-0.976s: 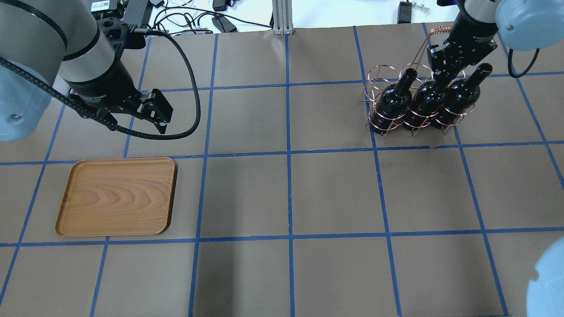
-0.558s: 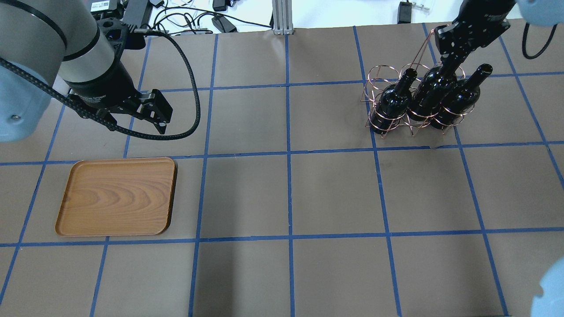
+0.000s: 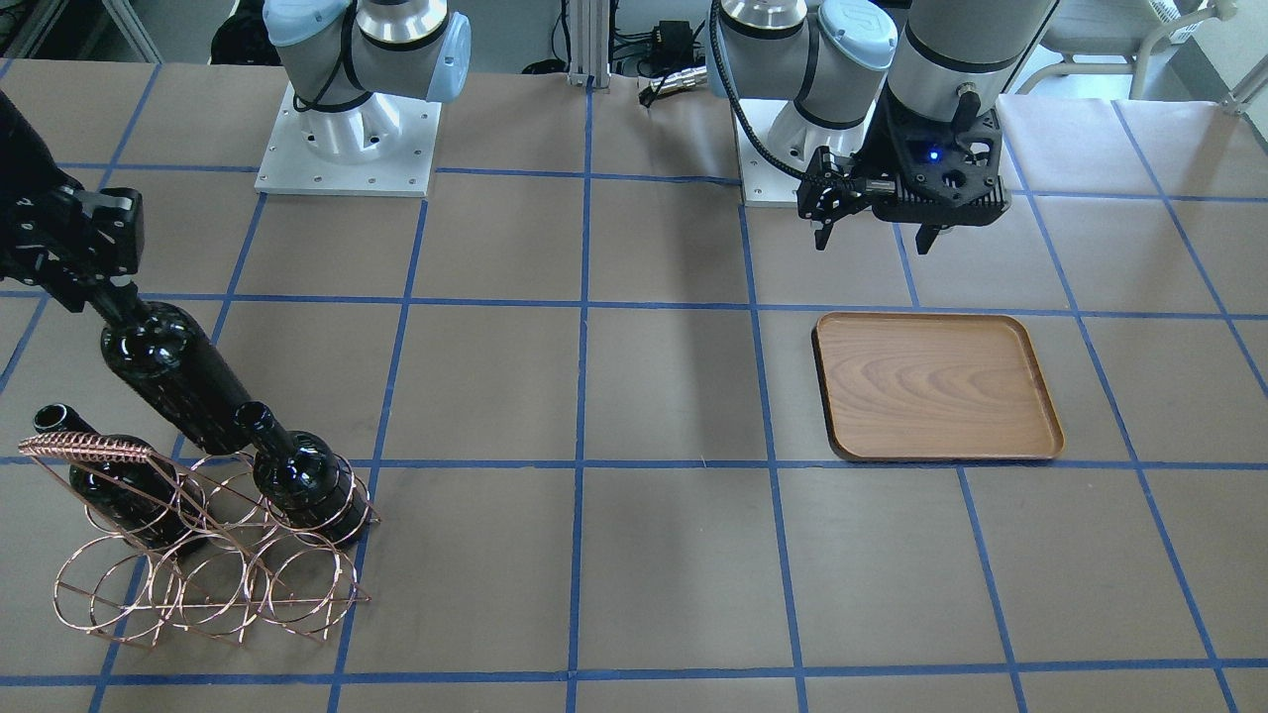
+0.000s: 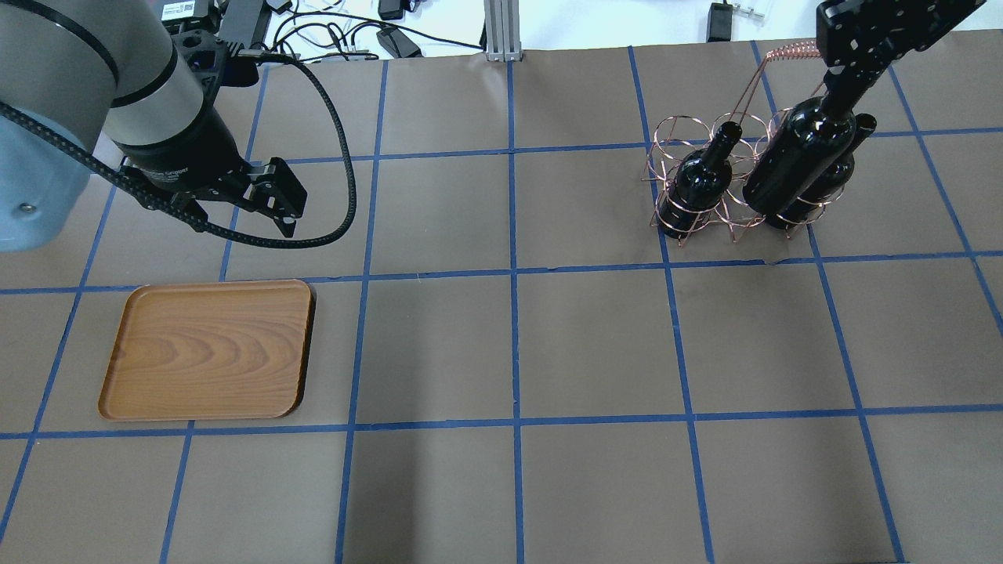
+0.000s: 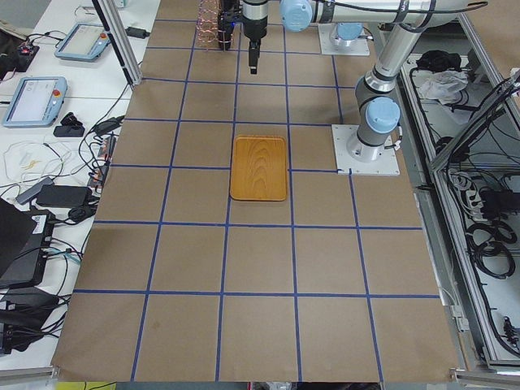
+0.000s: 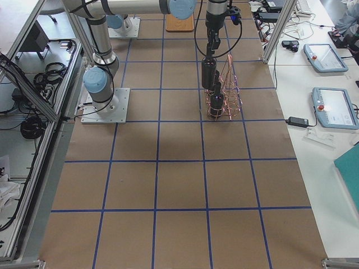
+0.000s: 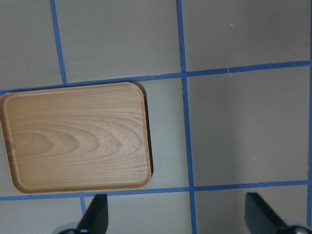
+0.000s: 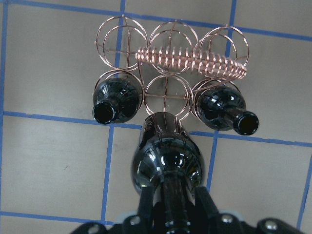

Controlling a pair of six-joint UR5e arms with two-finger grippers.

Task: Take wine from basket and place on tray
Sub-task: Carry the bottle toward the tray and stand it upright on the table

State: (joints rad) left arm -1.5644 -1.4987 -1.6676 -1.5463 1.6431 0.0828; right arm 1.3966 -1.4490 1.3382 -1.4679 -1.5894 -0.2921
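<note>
My right gripper [image 4: 842, 74] is shut on the neck of the middle wine bottle [image 4: 799, 160] and holds it upright, lifted above the copper wire basket [image 4: 664, 153]. In the front view the held bottle [image 3: 168, 371] hangs from the gripper [image 3: 99, 292] over the basket [image 3: 198, 584]. Two more dark bottles [image 3: 297, 480] [image 3: 119, 490] stand in the basket's end rings. The right wrist view shows the held bottle [image 8: 168, 161] above the empty middle ring. The wooden tray [image 4: 208, 348] lies far left. My left gripper [image 4: 282, 207] is open and empty, hovering behind the tray [image 7: 73, 136].
The brown table cover carries a grid of blue tape lines [image 4: 513, 270]. The basket's coiled handle [image 4: 791, 53] is lower than my right gripper. Cables [image 4: 337, 39] lie at the table's far edge. The robot bases [image 3: 347, 149] stand along the near side.
My right gripper has risen with the middle bottle, drawing it up out of its ring in the basket. The left arm and the tray have not moved.
</note>
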